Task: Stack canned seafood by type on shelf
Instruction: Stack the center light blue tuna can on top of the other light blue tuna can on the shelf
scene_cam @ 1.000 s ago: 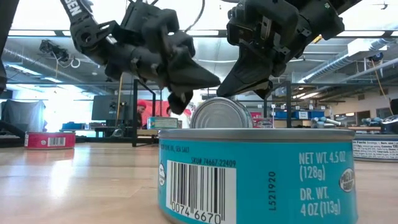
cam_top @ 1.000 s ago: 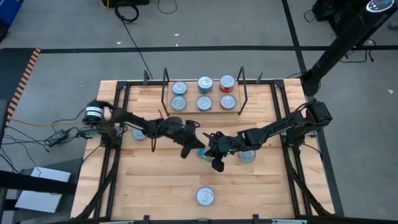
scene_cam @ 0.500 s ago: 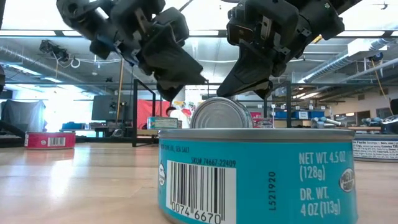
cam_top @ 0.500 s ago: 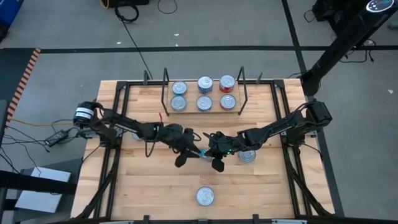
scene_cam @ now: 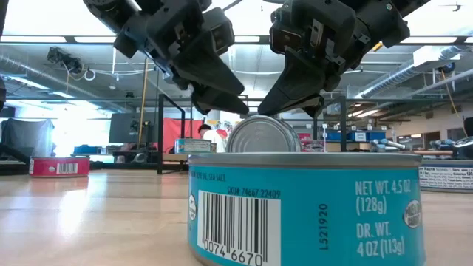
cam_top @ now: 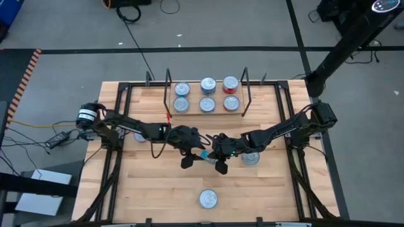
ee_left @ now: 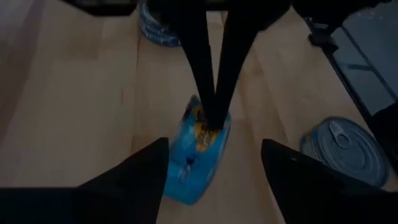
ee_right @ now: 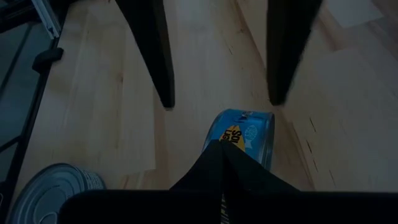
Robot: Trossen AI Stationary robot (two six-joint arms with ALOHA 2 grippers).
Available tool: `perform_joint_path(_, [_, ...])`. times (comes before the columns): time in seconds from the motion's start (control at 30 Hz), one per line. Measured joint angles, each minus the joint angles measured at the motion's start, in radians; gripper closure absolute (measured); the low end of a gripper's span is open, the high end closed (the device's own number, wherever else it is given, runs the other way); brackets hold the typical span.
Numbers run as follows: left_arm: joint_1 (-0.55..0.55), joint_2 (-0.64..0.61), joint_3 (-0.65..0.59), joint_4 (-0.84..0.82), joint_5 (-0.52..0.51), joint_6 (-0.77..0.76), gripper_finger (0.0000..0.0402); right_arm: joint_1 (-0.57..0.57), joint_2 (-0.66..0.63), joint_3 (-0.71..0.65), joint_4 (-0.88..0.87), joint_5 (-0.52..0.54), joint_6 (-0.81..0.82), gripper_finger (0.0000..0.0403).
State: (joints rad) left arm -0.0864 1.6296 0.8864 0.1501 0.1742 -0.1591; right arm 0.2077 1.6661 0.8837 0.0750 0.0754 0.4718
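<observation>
A blue-labelled tin (ee_left: 198,158) stands on its edge, tilted, near the table's middle, its silver lid (scene_cam: 262,135) facing the near edge. My right gripper (ee_right: 221,148) is shut on its upper edge. My left gripper (ee_left: 214,143) hangs open just left of the tin, one finger on either side, touching nothing. The shelf (cam_top: 207,111) at the far side carries several tins, blue-labelled ones on the left and red ones (cam_top: 230,84) on the right. My right gripper has its two fingers closed together on the tin's uppermost rim (ee_left: 210,119), slanting down from the table's right. Only the fingertips reach the rim. The tin stays on edge and tilted; whether its lower edge rests on the wood is not clear.
Loose tins lie lid up: one (cam_top: 208,199) near the front edge, one (cam_top: 250,157) under my right arm, one (cam_top: 140,136) under my left arm. A red tin (scene_cam: 59,166) lies far left. Black wire uprights (cam_top: 246,88) bound the shelf's ends.
My left gripper has opened, risen a little, rolled, and drawn slightly back toward the table's left. The tin has stayed on edge in my right gripper, which has kept still.
</observation>
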Motion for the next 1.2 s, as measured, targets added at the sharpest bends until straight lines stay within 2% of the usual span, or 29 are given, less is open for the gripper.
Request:
perform_joint_path(0.2, [0.000, 0.034, 0.004, 0.013, -0.024, 0.009, 0.0125, -0.001, 0.000, 0.000, 0.004, -0.004, -0.004, 0.0395])
perform_joint_path(0.73, [0.000, 0.073, 0.003, 0.023, -0.045, 0.106, 0.0124, -0.003, 0.001, -0.001, 0.005, -0.014, -0.004, 0.0395])
perform_joint_path(0.9, [0.000, 0.073, 0.003, 0.079, -0.045, 0.143, 0.0131, -0.009, 0.001, -0.001, 0.007, -0.021, -0.004, 0.0395])
perform_joint_path(1.2, [0.000, 0.088, 0.002, 0.065, -0.046, 0.154, 0.0152, -0.014, 0.001, -0.001, 0.008, -0.023, -0.020, 0.0394])
